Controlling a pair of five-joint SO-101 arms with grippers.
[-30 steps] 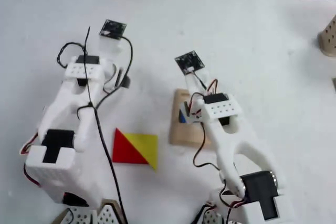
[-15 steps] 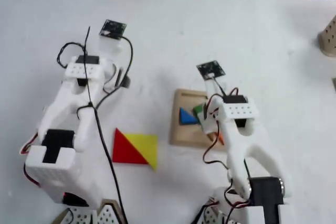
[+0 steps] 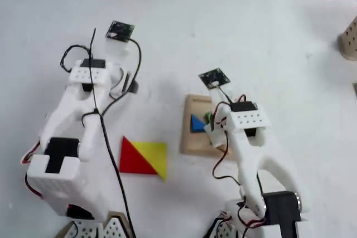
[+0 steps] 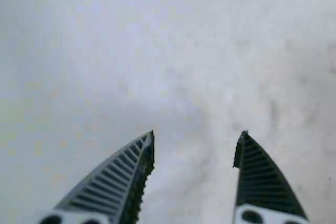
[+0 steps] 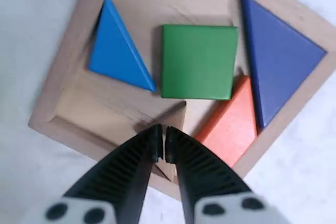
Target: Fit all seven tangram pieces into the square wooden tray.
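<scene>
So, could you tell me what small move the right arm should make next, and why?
Probably keep the right claw over the tray and move it back and left, by the blue triangle, to nudge the loose pieces into place. It hangs shut, seemingly empty, over the tray, while the yellow triangle and red triangle lie outside on the table, the yellow one nearer the tray.

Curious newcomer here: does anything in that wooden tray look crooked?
The green square sits turned against the sides of the square wooden tray, flush with no neighbouring piece. A red triangle and a yellow triangle lie outside.
</scene>
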